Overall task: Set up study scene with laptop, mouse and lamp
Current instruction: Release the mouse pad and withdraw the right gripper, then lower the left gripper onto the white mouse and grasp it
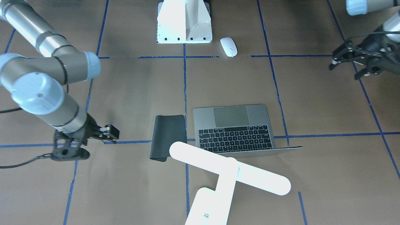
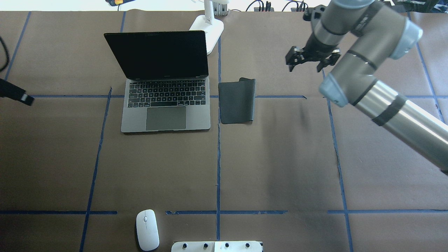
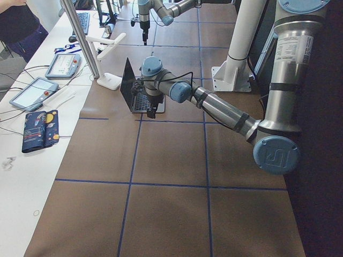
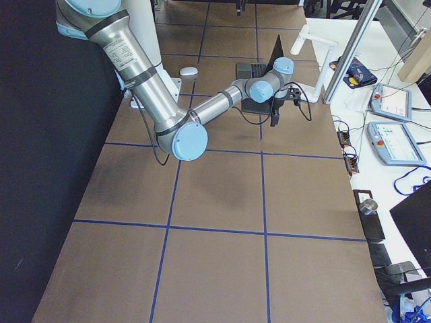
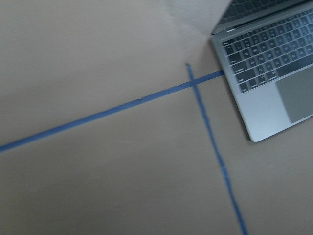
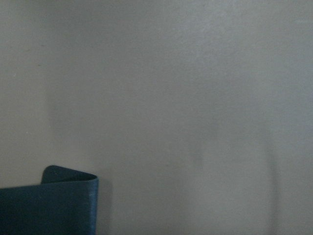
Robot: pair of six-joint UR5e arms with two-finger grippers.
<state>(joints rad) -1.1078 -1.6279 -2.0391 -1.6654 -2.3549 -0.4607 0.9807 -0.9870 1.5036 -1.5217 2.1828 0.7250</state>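
The lamp (image 1: 231, 171) is standing just beside the open laptop (image 1: 234, 125); I'm seeing the left gripper (image 1: 344, 70) and right gripper (image 2: 304, 66) both spread.

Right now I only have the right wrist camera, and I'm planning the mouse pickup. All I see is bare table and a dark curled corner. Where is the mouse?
Observer: The mouse lies at the robot's edge of the table, just to the robot's left of the white pedestal. It is far from the right gripper, which hangs over the far side.
Operator: And the dark corner in my view?
Observer: That is the black mat. It lies flat beside the open laptop, on the robot's right of it, with one far corner curled up and nothing on it.
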